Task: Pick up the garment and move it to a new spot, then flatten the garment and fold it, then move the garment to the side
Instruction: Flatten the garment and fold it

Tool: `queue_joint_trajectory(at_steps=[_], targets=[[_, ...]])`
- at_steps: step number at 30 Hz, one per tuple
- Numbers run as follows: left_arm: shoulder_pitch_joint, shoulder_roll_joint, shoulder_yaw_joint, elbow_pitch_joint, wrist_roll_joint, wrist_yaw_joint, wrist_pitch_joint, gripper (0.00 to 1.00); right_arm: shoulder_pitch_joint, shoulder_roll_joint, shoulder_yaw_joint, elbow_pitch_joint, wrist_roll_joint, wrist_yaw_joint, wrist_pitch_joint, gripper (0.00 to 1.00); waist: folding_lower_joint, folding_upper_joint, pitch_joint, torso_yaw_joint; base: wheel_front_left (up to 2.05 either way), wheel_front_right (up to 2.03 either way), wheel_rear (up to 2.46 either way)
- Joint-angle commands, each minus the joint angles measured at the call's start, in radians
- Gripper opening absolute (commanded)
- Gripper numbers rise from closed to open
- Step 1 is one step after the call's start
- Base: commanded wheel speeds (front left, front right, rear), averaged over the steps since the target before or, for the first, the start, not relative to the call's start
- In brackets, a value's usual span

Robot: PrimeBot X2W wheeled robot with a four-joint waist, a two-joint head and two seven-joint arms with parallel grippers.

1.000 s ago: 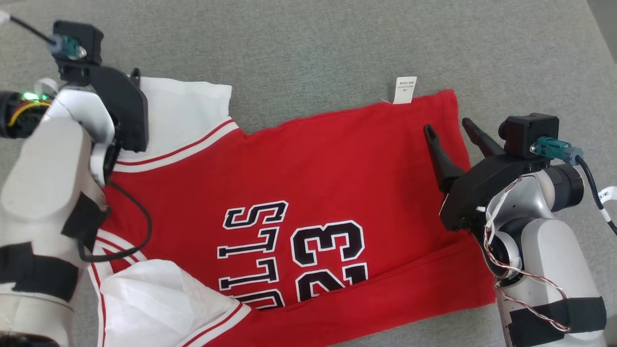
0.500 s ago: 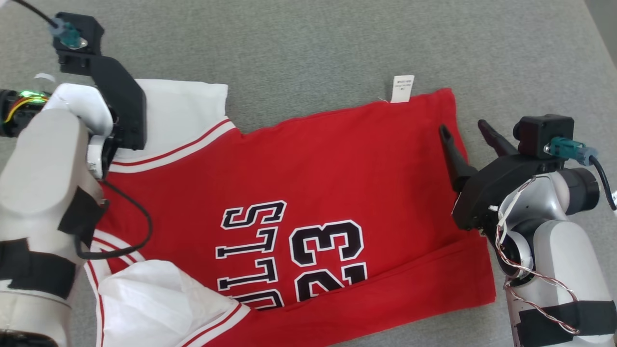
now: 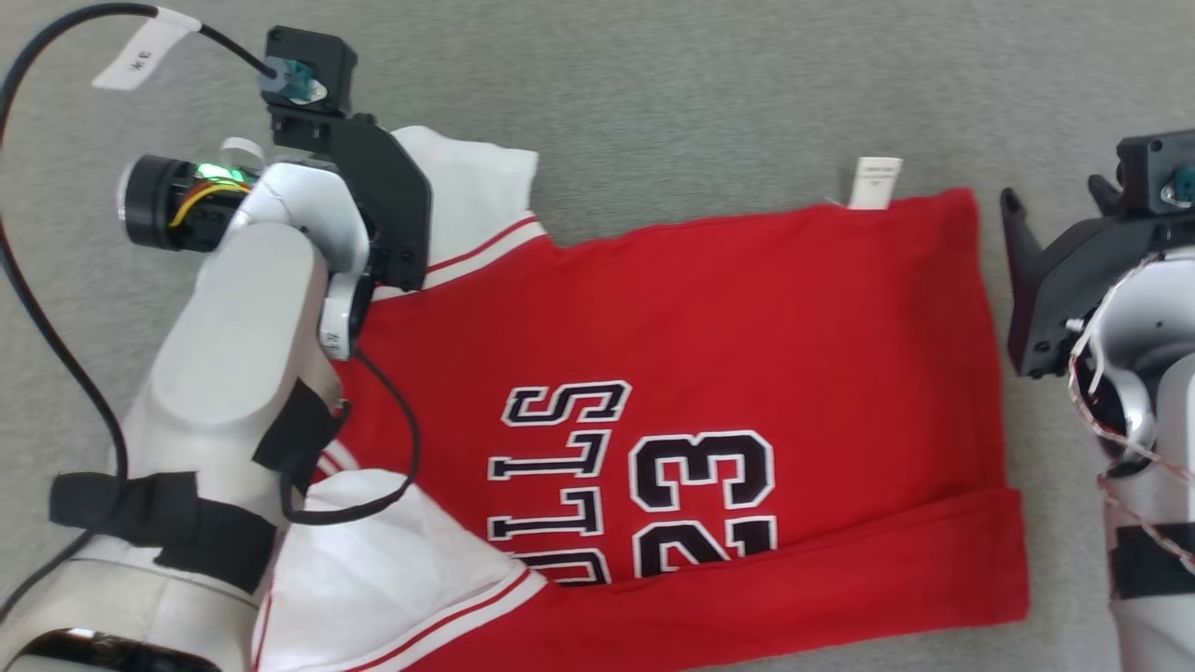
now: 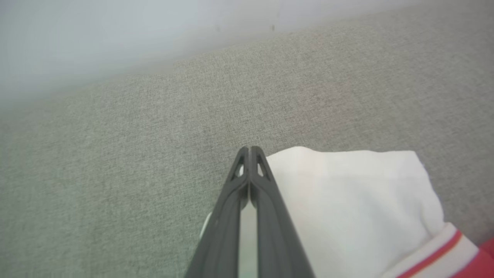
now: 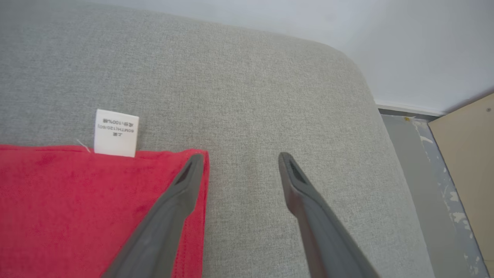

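The left gripper (image 4: 251, 148) is now closed, where a second ago its fingers stood wide apart. They are pressed together at the outer edge of the far white sleeve (image 4: 347, 200), and a sliver of white cloth shows in the slit between them, so it most likely has a pinch of that sleeve. The head camera has also swung, which is why the whole scene sits further right than before.

The red Bulls jersey (image 3: 709, 308) lies spread across the middle of the grey cushion (image 3: 700, 93), sleeves toward the cushion's left and hem toward its right edge. A strip along its near side is turned over, and the near sleeve is bunched.

The right gripper (image 5: 241, 156) has its jaws wide apart and holds nothing. One finger is a little past the far hem corner, just beside the care label (image 5: 115, 133), and the other is over bare cushion. It sits farther from the hem's edge than a second ago.

With one corner apparently secured, the flattening step looks underway. The right side still needs its own hold before the cloth can be pulled taut.
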Motion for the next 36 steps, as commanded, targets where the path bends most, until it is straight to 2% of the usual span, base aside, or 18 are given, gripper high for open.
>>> queue_joint_trajectory(at_steps=[1, 6, 14, 15, 16, 17, 20, 22, 23, 25, 26, 28, 36], targets=[[0.011, -0.013, 0.002, 0.012, -0.014, 0.002, -0.016, 0.0, -0.027, -0.031, 0.015, 0.01, -0.015, 0.001, 0.017, 1.0, 0.0, 0.0, -0.001, 0.034, 0.0, 0.0, 0.0], [-0.008, -0.041, -0.007, 0.041, -0.026, -0.007, -0.043, 0.0, -0.056, -0.095, 0.043, 0.065, -0.003, 0.001, 0.064, 1.0, 0.0, 0.0, 0.005, 0.059, 0.0, 0.0, 0.0], [-0.035, -0.066, -0.023, 0.078, -0.037, -0.01, -0.068, 0.0, -0.079, -0.145, 0.093, 0.14, 0.055, 0.001, 0.112, 1.0, 0.0, 0.0, 0.025, 0.077, 0.0, 0.0, 0.0], [-0.042, -0.068, -0.025, 0.089, -0.04, -0.015, -0.075, 0.0, -0.082, -0.147, 0.099, 0.155, 0.064, 0.001, 0.111, 0.93, 0.0, 0.0, 0.029, 0.08, 0.0, 0.0, 0.0], [-0.047, -0.068, -0.026, 0.094, -0.042, -0.017, -0.077, 0.0, -0.084, -0.148, 0.101, 0.16, 0.067, 0.001, 0.113, 0.8, 0.0, 0.0, 0.031, 0.081, 0.0, 0.0, 0.0], [-0.05, -0.069, -0.026, 0.099, -0.044, -0.015, -0.08, 0.0, -0.087, -0.148, 0.102, 0.164, 0.067, 0.001, 0.113, 0.61, 0.0, 0.0, 0.032, 0.082, 0.0, 0.0, 0.0], [-0.056, -0.07, -0.027, 0.118, -0.048, -0.019, -0.089, 0.0, -0.088, -0.147, 0.108, 0.179, 0.074, 0.001, 0.12, 0.4, 0.0, 0.0, 0.033, 0.084, 0.0, 0.0, 0.0], [-0.061, -0.069, -0.028, 0.13, -0.05, -0.022, -0.093, 0.0, -0.089, -0.146, 0.11, 0.182, 0.078, 0.001, 0.122, 0.39, 0.0, 0.0, 0.032, 0.085, 0.0, 0.0, 0.0], [-0.065, -0.069, -0.029, 0.135, -0.052, -0.023, -0.096, 0.0, -0.088, -0.146, 0.112, 0.184, 0.079, 0.001, 0.124, 0.33, 0.0, 0.0, 0.031, 0.085, 0.0, 0.0, 0.0], [-0.072, -0.069, -0.029, 0.145, -0.055, -0.026, -0.102, 0.0, -0.088, -0.146, 0.113, 0.187, 0.08, 0.001, 0.12, 0.27, 0.0, 0.0, 0.029, 0.085, 0.0, 0.0, 0.0], [-0.075, -0.069, -0.03, 0.148, -0.055, -0.026, -0.107, 0.0, -0.089, -0.146, 0.114, 0.189, 0.08, 0.001, 0.118, 0.21, 0.0, 0.0, 0.029, 0.085, 0.0, 0.0, 0.0], [-0.075, -0.069, -0.03, 0.154, -0.058, -0.024, -0.119, 0.0, -0.09, -0.148, 0.118, 0.19, 0.082, 0.001, 0.109, 0.0, 0.0, 0.0, 0.027, 0.086, 0.0, 0.0, 0.0], [-0.089, -0.063, -0.026, 0.169, -0.063, -0.014, -0.188, 0.0, -0.073, -0.143, 0.116, 0.187, 0.092, 0.001, 0.049, 0.0, 0.0, 0.0, 0.016, 0.094, 0.0, 0.0, 0.0]])
